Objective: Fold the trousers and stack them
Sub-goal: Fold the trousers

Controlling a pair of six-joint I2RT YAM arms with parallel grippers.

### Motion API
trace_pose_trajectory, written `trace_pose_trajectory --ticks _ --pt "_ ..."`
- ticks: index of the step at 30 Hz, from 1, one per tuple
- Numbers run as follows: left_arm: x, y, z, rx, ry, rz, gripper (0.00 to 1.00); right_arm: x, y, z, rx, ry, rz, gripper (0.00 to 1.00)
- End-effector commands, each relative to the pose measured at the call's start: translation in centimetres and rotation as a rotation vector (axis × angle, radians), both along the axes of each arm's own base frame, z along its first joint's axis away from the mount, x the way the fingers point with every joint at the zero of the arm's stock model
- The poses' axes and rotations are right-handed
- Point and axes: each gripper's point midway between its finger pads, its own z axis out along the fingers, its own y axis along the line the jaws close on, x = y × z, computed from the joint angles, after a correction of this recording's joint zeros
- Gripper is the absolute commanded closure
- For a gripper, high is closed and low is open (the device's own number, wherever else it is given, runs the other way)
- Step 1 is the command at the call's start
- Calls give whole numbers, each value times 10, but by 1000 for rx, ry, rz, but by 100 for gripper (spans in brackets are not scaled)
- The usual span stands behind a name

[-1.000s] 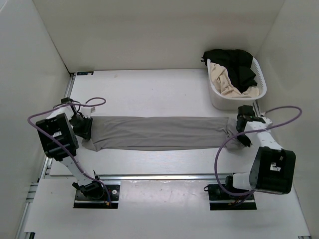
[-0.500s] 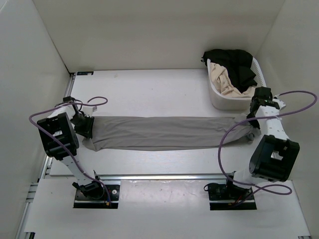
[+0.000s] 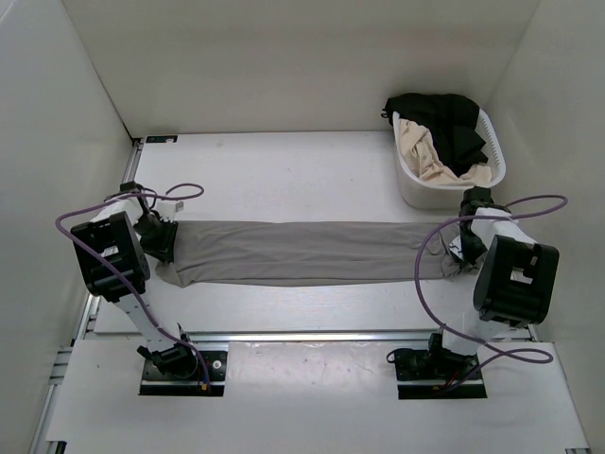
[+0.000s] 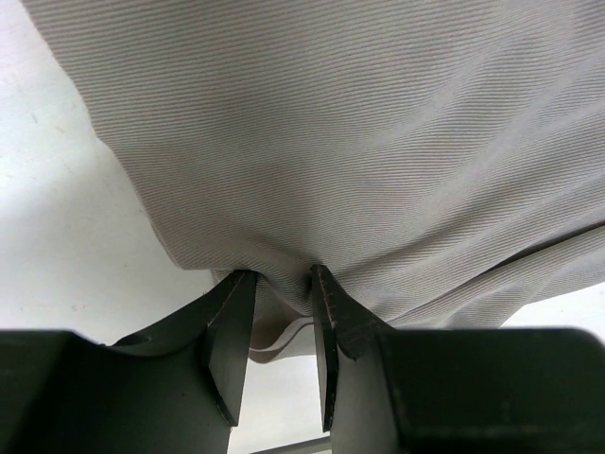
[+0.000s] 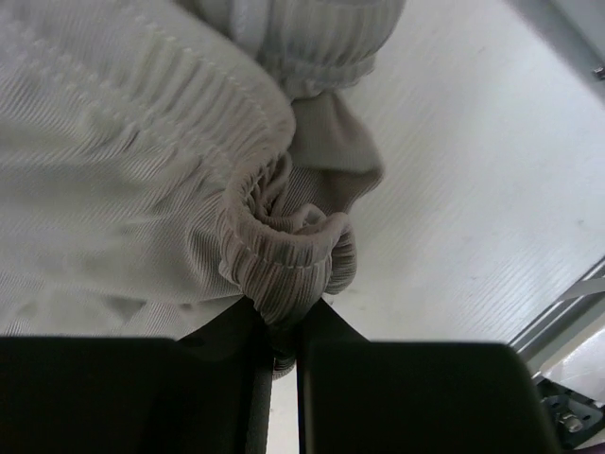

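**Two arms over grey trousers stretched flat, ready for the fold**

At the near edge of the worktop (image 3: 284,170), two robot arms rise from their base plates (image 3: 180,364). Purple cables (image 3: 430,274) loop above them.

Just beyond, a pair of grey trousers (image 3: 302,251) lies in one long strip across the middle of the worktop, running from the left edge almost to the right.

At the left end, the left gripper (image 4: 281,284) has its fingers part open at the ribbed cloth, and creases fan out from there. At the right end, the right gripper (image 5: 282,331) is closed tight on a bunched elastic band. Whether that band is the waist or a cuff cannot be told.

The grip at the right end appears meant to keep the cloth taut and smooth, so the legs lie flat before one end is carried over the other. No fold shows yet, and the stacking looks some way off.

In the far right corner stands a white slatted basket (image 3: 416,189), heaped with a black garment (image 3: 444,118) and a cream garment (image 3: 425,151), presumably awaiting their turn.

The worktop is plain white and matt. Pale walls (image 3: 284,66) enclose it at the back and on both sides.
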Motion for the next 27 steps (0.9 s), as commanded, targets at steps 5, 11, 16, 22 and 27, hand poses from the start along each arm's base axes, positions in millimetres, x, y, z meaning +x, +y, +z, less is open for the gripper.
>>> trace_pose_trajectory --ticks 5,11,16,22,27 --pt "2 8 7 48 -12 -3 58 1 -47 8 -120 55 -51 92" --pt "-2 7 5 44 -3 -4 58 10 -51 14 -113 12 -44 35" --pt "-4 6 3 42 4 -13 58 18 -56 15 -82 -30 -50 27" --pt "-10 4 1 39 13 -13 58 37 -71 9 -64 -31 -42 27" --pt "-13 4 -1 45 25 -13 58 53 -82 4 -61 -1 -24 26"
